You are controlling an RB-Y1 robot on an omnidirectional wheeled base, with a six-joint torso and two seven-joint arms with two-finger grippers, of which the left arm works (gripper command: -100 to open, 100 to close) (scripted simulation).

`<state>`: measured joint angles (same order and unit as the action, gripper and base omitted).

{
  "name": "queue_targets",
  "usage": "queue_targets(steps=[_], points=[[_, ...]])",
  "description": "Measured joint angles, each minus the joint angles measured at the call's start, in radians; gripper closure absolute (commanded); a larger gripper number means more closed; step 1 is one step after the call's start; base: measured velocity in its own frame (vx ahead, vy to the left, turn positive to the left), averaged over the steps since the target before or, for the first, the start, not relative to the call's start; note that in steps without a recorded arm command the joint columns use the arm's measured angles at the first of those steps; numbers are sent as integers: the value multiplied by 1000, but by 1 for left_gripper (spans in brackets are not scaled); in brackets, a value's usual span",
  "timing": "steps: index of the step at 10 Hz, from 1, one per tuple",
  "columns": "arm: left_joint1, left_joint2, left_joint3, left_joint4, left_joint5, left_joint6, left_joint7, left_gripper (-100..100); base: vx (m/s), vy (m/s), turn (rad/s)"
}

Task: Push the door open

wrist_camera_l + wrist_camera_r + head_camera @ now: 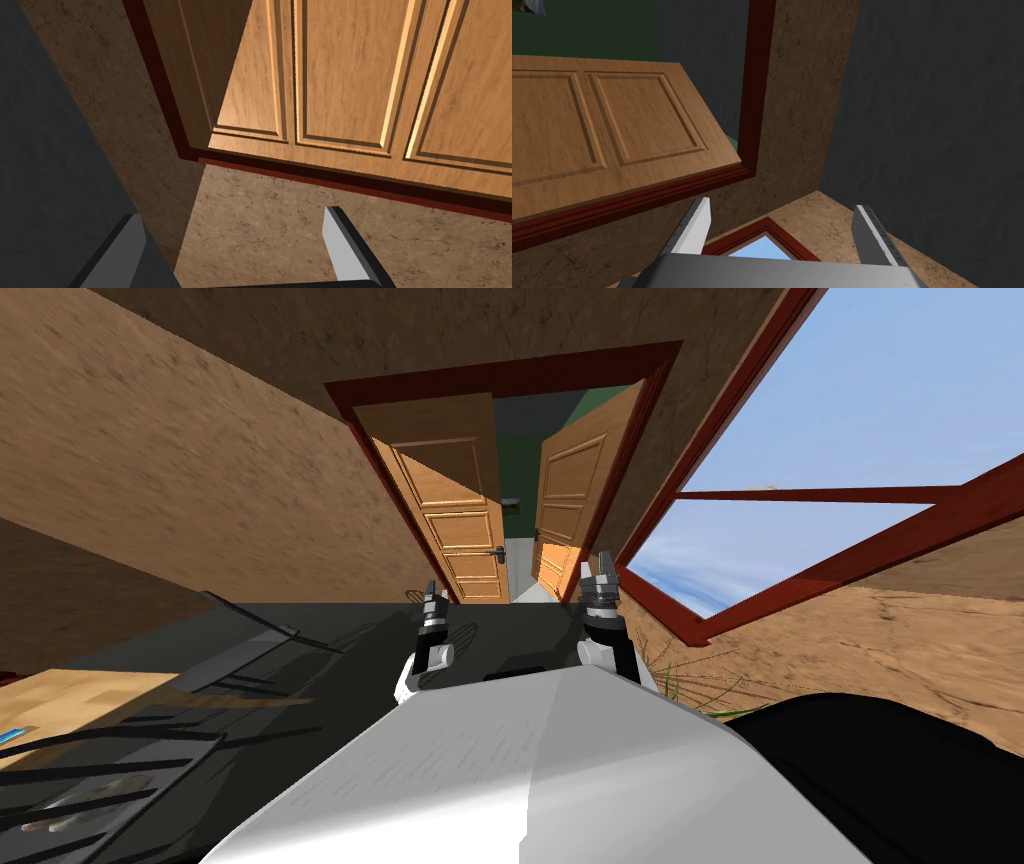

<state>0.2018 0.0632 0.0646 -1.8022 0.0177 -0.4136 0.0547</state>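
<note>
Panelled orange-brown wooden double door (455,523), set in a dark red frame (500,376), is standing partly ajar straight ahead. Left gripper (432,591) and right gripper (600,566) are hovering short of it, fingers spread, gripping nothing. Approach step, seemingly; the next move is calling for pressing forward against the door.

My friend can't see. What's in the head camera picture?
A wooden double door in a dark red frame stands partly open ahead. The left end effector and right end effector point toward it; a window shows blue sky beside it.
</note>
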Motion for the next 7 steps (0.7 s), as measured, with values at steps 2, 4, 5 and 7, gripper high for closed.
queue_targets(steps=[2, 4, 5, 7], points=[[-27, 11, 0, 51, 7, -6, 2, -100, 81, -14, -31], [-54, 15, 2, 92, 10, -5, 1, -100, 69, -5, -48], [-73, 20, 2, 123, 13, -9, 1, -100, 88, -12, -53], [-96, 28, 2, 173, 18, -20, 3, -100, 60, -15, -24]])
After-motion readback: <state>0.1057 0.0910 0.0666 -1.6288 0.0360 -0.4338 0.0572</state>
